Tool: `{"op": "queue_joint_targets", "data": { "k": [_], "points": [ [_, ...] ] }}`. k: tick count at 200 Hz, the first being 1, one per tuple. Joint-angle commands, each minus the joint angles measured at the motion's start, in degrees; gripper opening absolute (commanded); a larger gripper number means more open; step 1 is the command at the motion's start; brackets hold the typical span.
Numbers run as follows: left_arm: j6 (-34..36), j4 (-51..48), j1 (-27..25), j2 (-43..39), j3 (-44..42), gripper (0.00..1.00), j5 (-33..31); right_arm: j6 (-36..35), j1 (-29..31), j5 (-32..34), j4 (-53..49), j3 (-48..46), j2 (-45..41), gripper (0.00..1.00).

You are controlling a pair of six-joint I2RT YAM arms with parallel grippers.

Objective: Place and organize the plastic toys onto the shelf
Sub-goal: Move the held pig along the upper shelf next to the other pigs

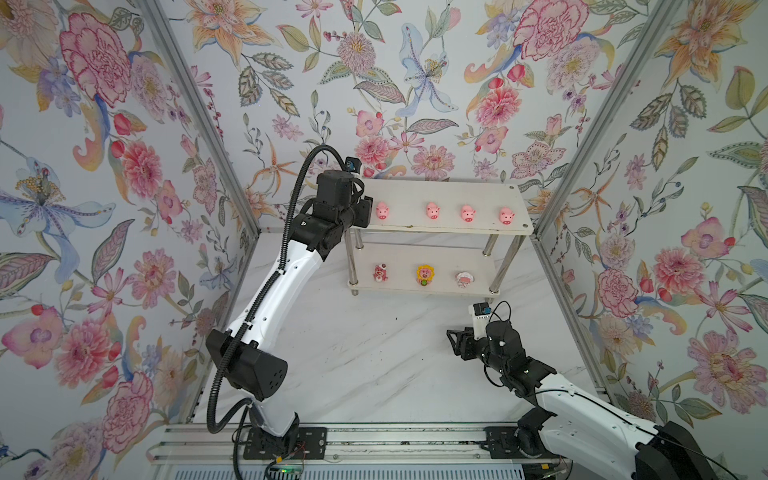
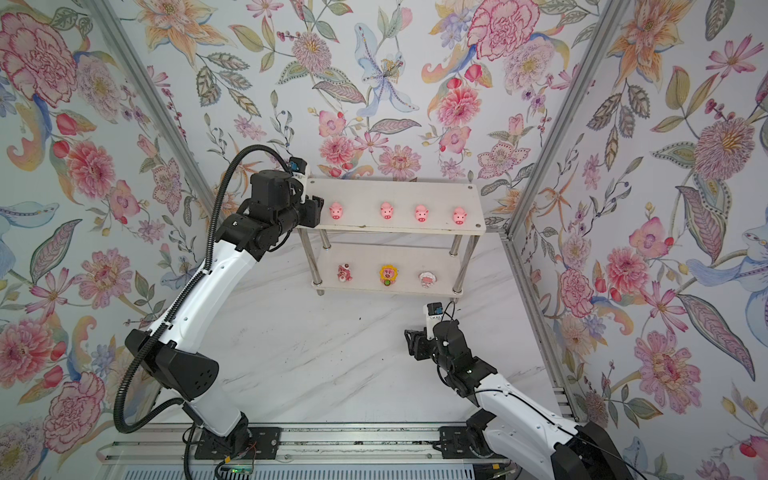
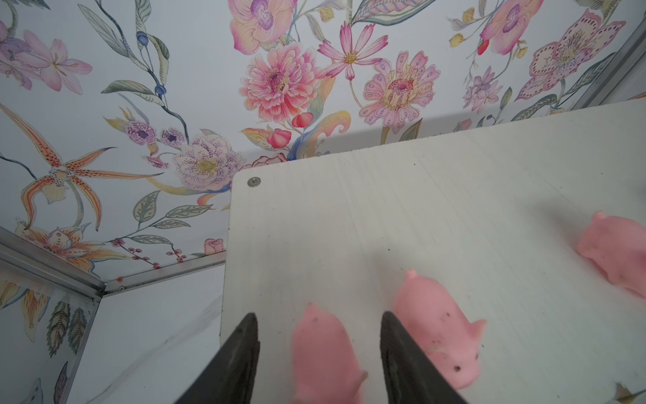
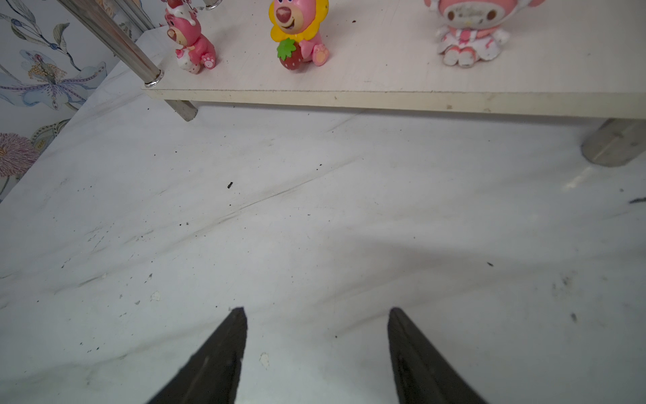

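Where both top views take in the white shelf (image 1: 415, 193) (image 2: 395, 192), four pink pigs (image 1: 432, 210) stand in a row on its upper tier, the left fingers (image 1: 365, 212) at that tier's left end; three figurines (image 1: 424, 275) line the lower tier, and the right fingers (image 1: 454, 336) hang over the marble surface (image 1: 374, 353) in front. From the left wrist, the fingers (image 3: 241, 353) stand open around a fifth pig (image 3: 325, 349), touching neither flank, a neighbouring pig (image 3: 437, 332) just beside. From the right wrist, the fingers (image 4: 216, 360) are spread wide apart over the surface (image 4: 314, 210), facing the lower tier's figurines (image 4: 300, 35).
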Motion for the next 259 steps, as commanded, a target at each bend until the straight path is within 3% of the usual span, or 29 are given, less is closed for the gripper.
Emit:
{"op": "queue_joint_targets", "data": {
  "k": [1, 72, 147, 219, 259],
  "points": [
    [0.90, -2.47, -0.02, -2.15, 3.36, 0.55, -1.49, -0.03, -0.35, -0.69, 0.76, -0.81, -0.03, 0.66],
    [2.80, -7.30, -8.27, 2.34, 12.92, 0.56, -5.48, 0.17, -0.39, -0.75, 0.33, -0.70, -0.04, 0.66],
    [1.61, -12.30, -9.53, 10.48, 19.93, 0.56, -6.31, -0.05, -0.43, -0.50, -0.89, -0.66, -1.88, 0.67],
    [0.98, -12.55, -9.53, 9.33, 18.96, 0.56, -8.21, 0.15, -0.56, -1.02, -1.15, -0.60, -2.25, 0.67],
    [0.02, -9.55, -9.47, 6.76, 12.39, 0.56, -8.34, 0.14, -0.51, -1.00, -1.18, -0.66, -2.43, 0.67]
  ]
}}
